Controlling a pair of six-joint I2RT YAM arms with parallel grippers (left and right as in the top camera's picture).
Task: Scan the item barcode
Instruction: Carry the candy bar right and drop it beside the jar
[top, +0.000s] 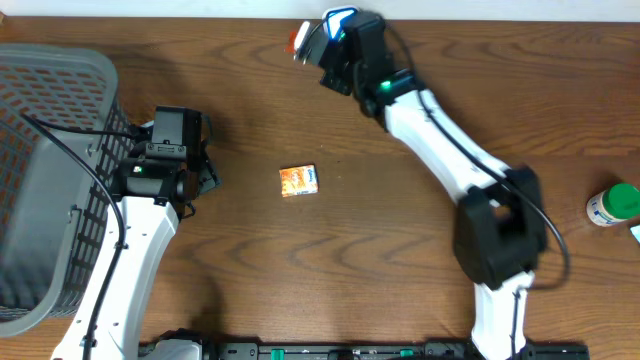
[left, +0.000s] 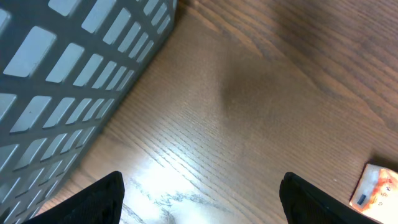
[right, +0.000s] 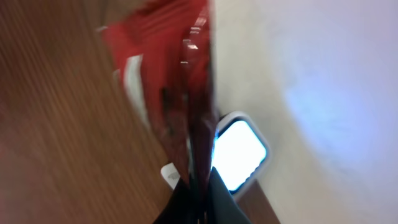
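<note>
right claw (right: 196, 186) pinches one red packet (right: 166, 68), one box (top: 299, 180) apart.

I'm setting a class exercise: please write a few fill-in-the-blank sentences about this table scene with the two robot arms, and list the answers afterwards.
1. The right gripper is shut on a ____ packet.
2. The left gripper, holding nothing, stands ____.
3. The small box lying between the arms is ____.
4. The bottle near the right arm's base has a ____ cap.
Missing words: red; open; orange; green.
</note>
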